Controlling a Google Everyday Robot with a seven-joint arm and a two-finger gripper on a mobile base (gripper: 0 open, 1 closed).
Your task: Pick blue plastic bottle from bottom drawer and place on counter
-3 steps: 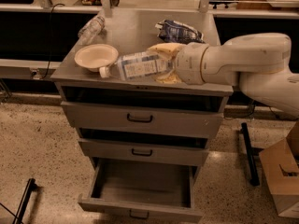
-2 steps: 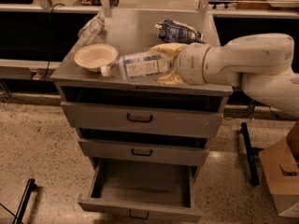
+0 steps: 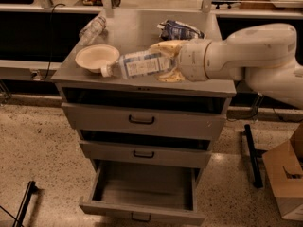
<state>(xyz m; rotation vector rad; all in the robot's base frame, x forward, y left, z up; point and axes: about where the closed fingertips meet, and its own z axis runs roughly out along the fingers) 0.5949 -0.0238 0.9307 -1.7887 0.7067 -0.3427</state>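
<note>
Just right of the cream round bowl (image 3: pixel 97 57), the clear plastic bottle with blue-and-white label (image 3: pixel 139 64) lies sideways, clamped in your hand (image 3: pixel 165 61) low over the grey worktop (image 3: pixel 137 32). Your arm has risen slightly this past second. With the grey bottom drawer (image 3: pixel 142 211) open and empty, the bottle is still in your grip.

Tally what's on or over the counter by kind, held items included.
Bottles: 2 (blue plastic bottle in the gripper over the counter front; clear bottle back left)
Bowl: 1
Snack bag: 1
Total: 4
</note>
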